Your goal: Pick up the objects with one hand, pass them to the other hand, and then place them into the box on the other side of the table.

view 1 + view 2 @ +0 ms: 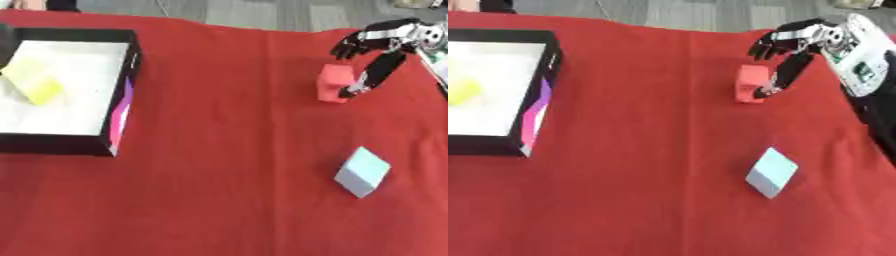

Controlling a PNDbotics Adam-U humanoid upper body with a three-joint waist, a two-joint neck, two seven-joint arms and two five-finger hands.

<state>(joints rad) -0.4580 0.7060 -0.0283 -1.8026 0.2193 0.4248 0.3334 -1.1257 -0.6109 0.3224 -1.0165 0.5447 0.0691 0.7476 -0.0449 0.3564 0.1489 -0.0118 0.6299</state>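
Note:
A red block stands on the red tablecloth at the right rear. My right hand hovers over it from the upper right, fingers spread above the block and the thumb reaching down along its right side; the hand is open, not closed round it. A pale blue block lies nearer, at the right. A black-walled box with a white floor sits at the left, with a yellow block inside. My left hand shows in neither view.
The red cloth covers the whole table. The table's far edge runs along the top, with grey floor beyond. The box's right wall carries a pink and purple stripe.

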